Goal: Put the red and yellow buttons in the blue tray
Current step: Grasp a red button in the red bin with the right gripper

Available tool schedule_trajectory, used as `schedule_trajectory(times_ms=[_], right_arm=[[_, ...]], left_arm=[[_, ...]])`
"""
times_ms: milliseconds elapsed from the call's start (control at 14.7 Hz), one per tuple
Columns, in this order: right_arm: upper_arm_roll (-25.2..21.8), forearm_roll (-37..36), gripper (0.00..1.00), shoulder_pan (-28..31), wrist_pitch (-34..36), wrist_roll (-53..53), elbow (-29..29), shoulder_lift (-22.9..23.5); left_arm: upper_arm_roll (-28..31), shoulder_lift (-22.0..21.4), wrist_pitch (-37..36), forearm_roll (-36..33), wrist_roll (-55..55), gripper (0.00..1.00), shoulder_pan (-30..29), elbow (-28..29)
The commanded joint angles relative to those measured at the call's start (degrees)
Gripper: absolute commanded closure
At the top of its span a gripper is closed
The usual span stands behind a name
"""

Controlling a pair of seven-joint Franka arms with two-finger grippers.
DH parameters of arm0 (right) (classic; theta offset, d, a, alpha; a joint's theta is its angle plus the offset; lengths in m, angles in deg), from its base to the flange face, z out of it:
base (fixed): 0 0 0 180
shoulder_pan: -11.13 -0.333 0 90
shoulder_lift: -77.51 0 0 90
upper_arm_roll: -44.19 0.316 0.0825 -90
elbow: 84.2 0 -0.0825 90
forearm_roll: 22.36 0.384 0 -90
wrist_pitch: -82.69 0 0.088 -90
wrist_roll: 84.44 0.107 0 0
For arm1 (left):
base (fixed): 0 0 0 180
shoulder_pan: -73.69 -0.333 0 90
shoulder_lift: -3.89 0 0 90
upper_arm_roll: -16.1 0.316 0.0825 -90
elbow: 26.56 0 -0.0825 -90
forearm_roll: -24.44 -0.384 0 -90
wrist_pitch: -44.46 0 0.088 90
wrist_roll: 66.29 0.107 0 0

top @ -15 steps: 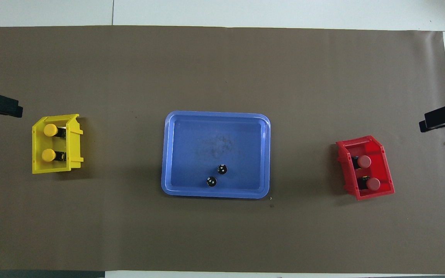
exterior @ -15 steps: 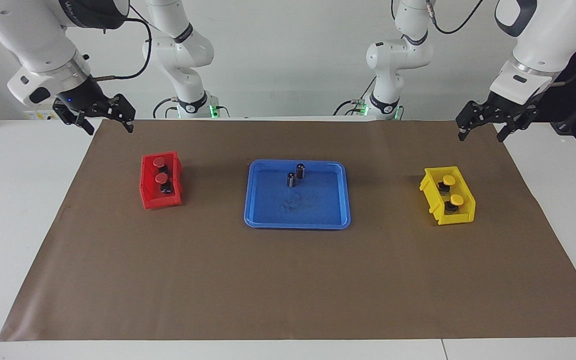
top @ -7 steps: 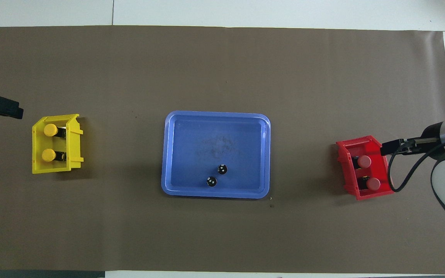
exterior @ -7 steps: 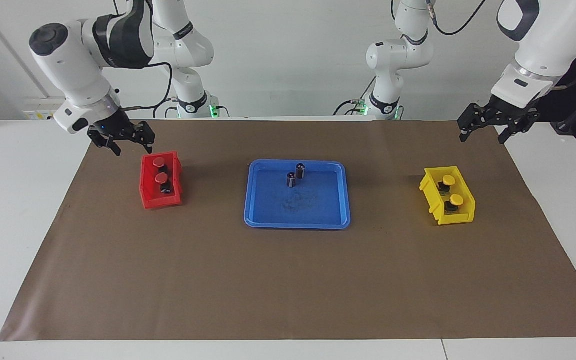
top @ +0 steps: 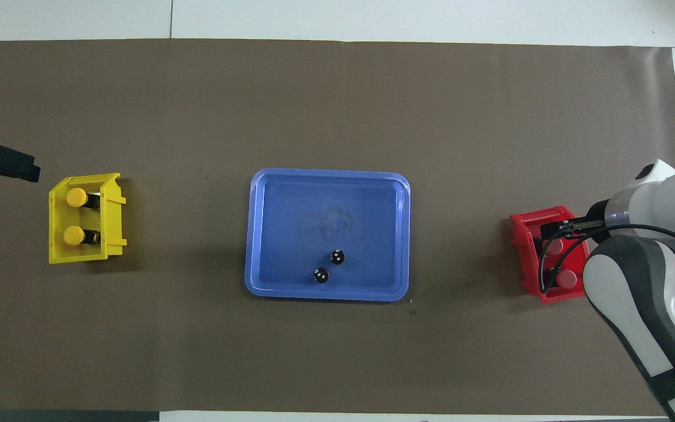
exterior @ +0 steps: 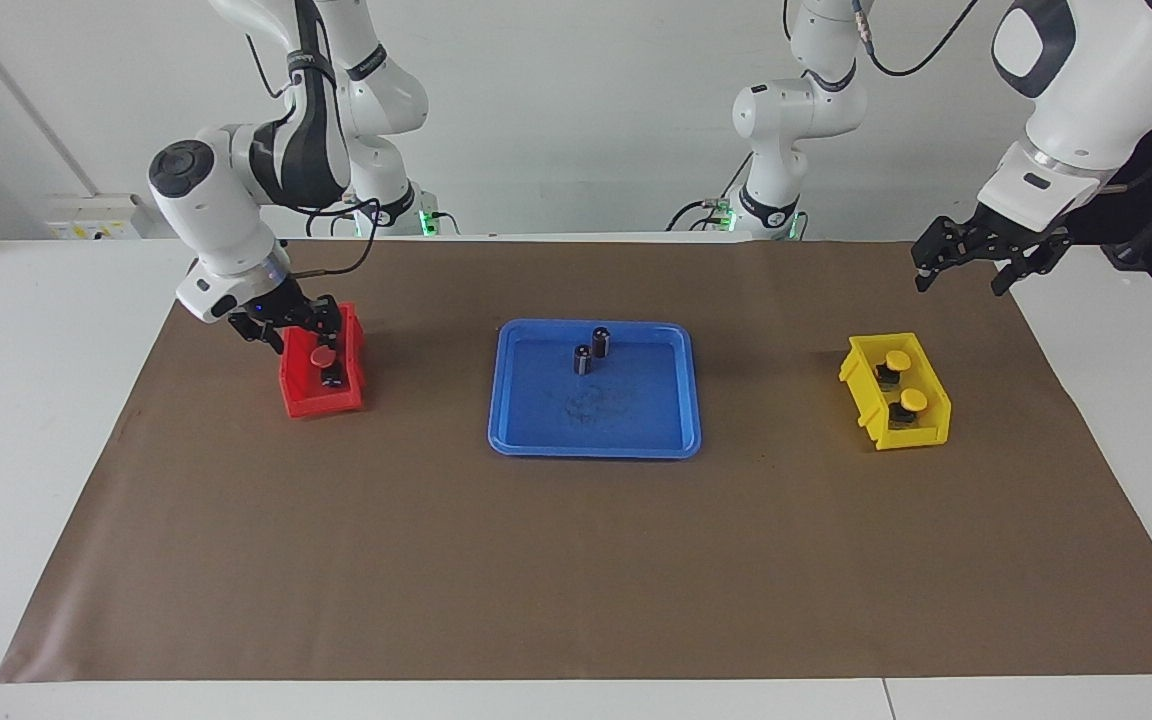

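Facing view: right gripper (exterior: 300, 326), jaw gap unclear, hung over red bin (exterior: 298, 395) at nine o'clock; left gripper (exterior: 971, 262) wide, waiting. Red buttons (exterior: 321, 355) looked light, rigid; grasp below cap.

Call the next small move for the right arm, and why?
Probably ease the right gripper down onto the red button farther from the robots and close on its cap. It is already above the red bin, covering that button, while the other red button still sits there and the blue tray holds only two dark cylinders. The left gripper waits open near the yellow bin.
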Motion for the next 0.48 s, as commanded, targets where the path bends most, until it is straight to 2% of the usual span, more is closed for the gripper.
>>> schedule_trajectory(times_ms=[0,408], right_arm=[[0.0,0.3,0.31,0.3,-1.1,-1.0,2.0,-1.1],[0.0,0.3,0.32,0.8,-4.0,-1.7,3.2,-0.6]], left_arm=[[0.0,-1.1,-0.3,-0.2,1.2,0.00,-0.4,1.2],[0.0,-1.4,-0.3,-0.2,1.2,0.00,-0.4,1.9]])
